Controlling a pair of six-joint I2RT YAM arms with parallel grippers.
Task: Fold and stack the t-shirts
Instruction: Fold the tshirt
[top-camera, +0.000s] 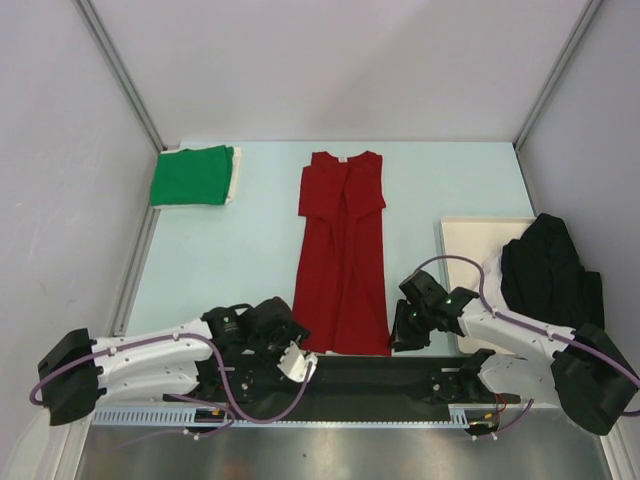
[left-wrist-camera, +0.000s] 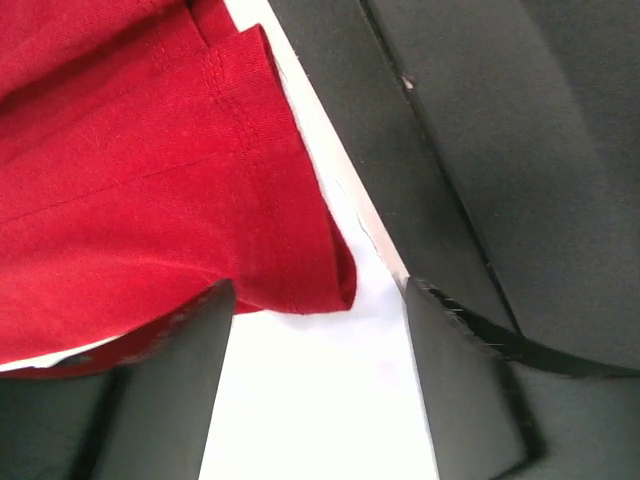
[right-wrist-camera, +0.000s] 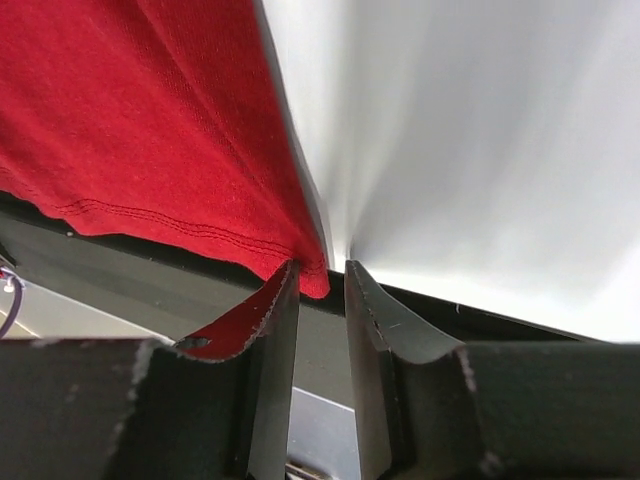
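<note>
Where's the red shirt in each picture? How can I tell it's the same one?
Top external: the red shirt lies in the middle as a long strip, collar far, hem near.
Left wrist: it fills the upper left, with a hem corner near the middle.
Right wrist: it fills the upper left, with a hem corner low in the middle.
Shared landmark: the stitched hem, next to the black strip.

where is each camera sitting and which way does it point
Top external: above and behind the arms, looking down at the table; left arm and right arm show.
Left wrist: on the left arm, low, facing the red t-shirt at its near left hem corner; fingers of the left tool show.
Right wrist: on the right arm, facing the other hem corner; fingers of the right tool show.
Shared: all three see the red t-shirt.
</note>
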